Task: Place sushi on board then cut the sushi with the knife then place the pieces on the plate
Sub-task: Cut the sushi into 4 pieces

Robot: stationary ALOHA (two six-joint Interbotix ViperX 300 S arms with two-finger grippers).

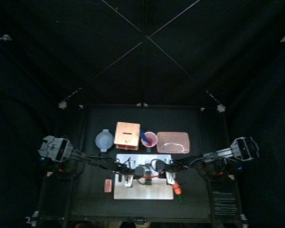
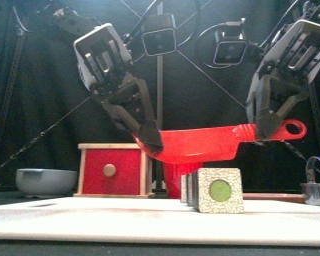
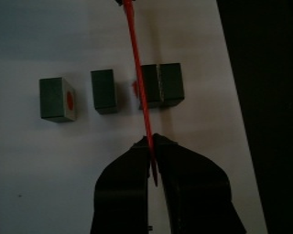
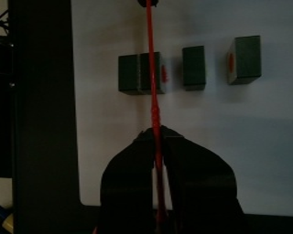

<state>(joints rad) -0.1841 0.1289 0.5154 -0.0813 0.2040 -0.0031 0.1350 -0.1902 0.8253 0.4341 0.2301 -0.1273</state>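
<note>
Left gripper (image 2: 152, 142) and right gripper (image 2: 266, 131) each clamped on one end of red knife (image 2: 203, 143), held level above white board (image 2: 96, 212); sushi (image 2: 219, 190) sits directly beneath blade (two blocks split off); largest block (image 3: 164, 87) under the edge

We counted three dark green sushi blocks (image 3: 103, 91), one white cutting board (image 3: 51, 174), one red knife (image 2: 210, 142), one wooden box (image 2: 112, 168), one blue-grey bowl (image 2: 45, 181), one red cup (image 1: 150, 139), one pink tray (image 1: 173, 141) at the board's one o'clock.

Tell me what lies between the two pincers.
The red knife, gripped by left pincer and right pincer, above the sushi pieces; the front view shows it.
</note>
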